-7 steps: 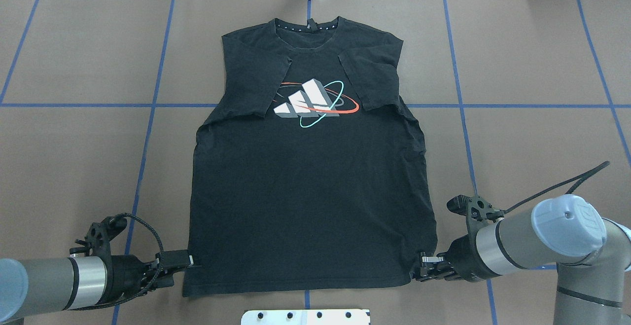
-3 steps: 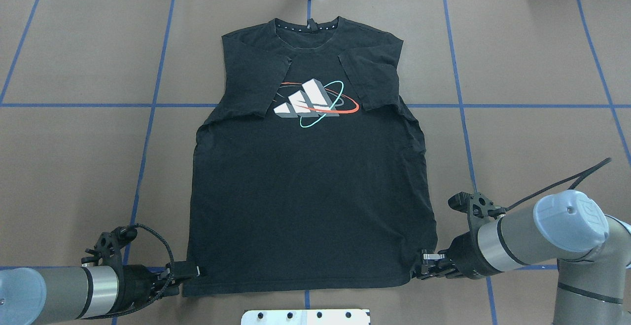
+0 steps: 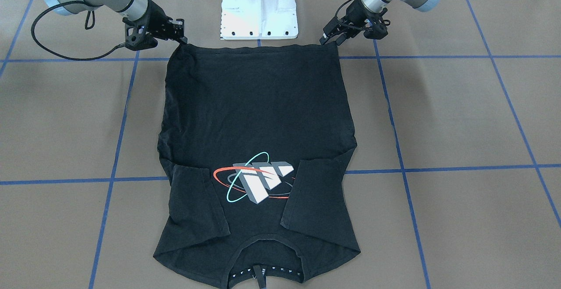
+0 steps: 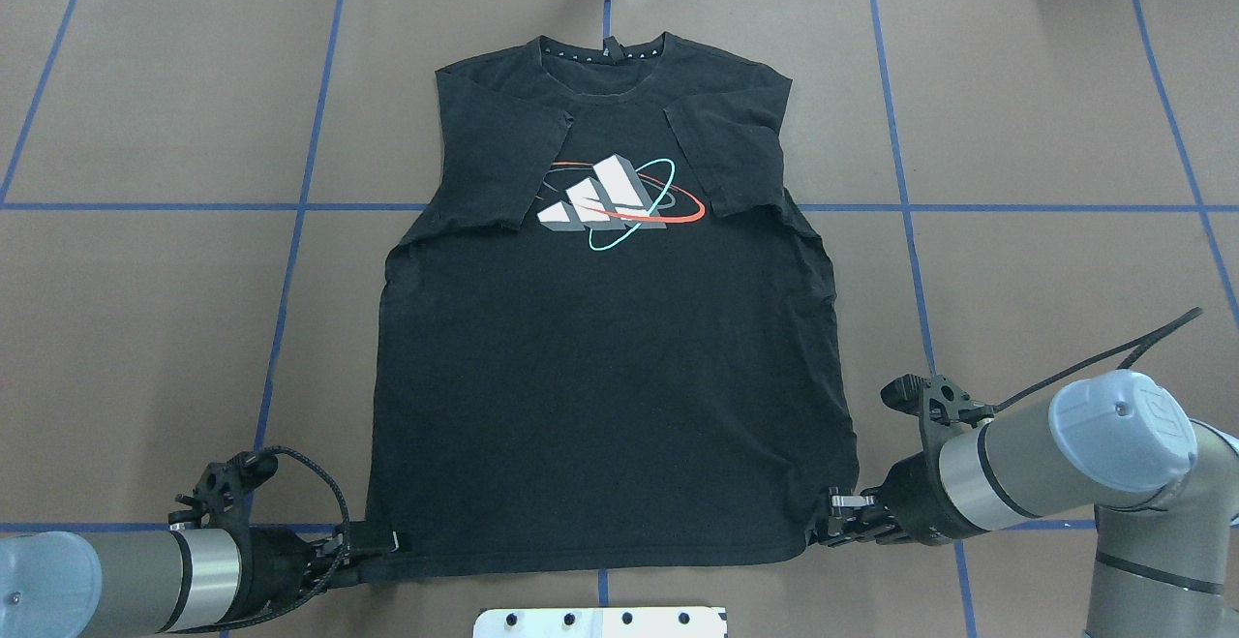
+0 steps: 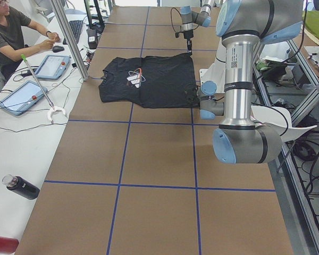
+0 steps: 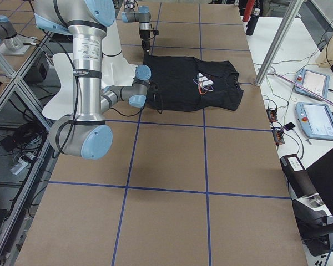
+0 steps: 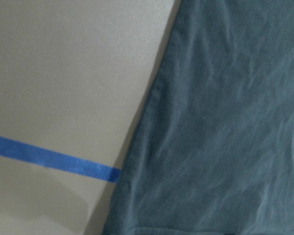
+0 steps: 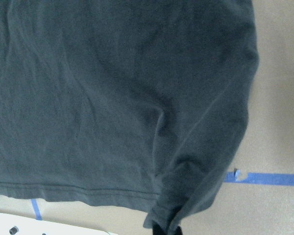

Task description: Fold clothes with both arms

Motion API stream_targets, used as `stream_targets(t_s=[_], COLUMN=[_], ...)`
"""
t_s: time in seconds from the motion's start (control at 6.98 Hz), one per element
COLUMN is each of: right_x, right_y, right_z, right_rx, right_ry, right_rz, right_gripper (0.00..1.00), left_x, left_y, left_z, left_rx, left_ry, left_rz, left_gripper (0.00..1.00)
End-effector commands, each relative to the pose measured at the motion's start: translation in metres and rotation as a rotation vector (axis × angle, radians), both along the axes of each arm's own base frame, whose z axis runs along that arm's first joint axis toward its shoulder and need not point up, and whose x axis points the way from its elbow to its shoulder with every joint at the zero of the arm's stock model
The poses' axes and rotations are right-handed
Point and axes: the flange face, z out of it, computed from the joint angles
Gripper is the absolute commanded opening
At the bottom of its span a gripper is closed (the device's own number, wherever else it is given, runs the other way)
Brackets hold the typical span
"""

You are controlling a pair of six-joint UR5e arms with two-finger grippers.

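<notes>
The left gripper [image 4: 380, 543] sits at the bottom left corner of the black T-shirt [image 4: 610, 377]; it is open, not pinching; the T-shirt lies flat on the brown table [image 4: 145, 328], sleeves folded in; it looks soft, light and floppy, so it should sag if lifted unevenly; the two hem corners seem the best places to hold; the right gripper [image 4: 834, 520] pinches the bottom right corner, where cloth bunches.

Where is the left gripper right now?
In the overhead view the left gripper sits bottom-left, at the robot-side hem corner of the T-shirt, beside a blue tape line.
</notes>
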Motion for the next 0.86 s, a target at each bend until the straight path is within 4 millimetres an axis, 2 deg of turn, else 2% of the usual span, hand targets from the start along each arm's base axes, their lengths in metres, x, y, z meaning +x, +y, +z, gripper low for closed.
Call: stream_targets(t_s=[0.0,0.72], right_x=[0.0028,0.0048], right_y=[-0.0029,-0.0049], right_z=[0.0011,0.0009], right_rx=[-0.007,-0.012], right_ry=[0.001,-0.001], right_rz=[-0.003,-0.007], right_gripper=[0.00,0.00], left_x=[0.0013,0.0016], left_y=[0.0003,0.0004], left_z=[0.0010,0.0029], left_rx=[-0.001,-0.002], left_ry=[-0.011,-0.022], left_rz=[0.001,0.002], left_gripper=[0.85,0.84])
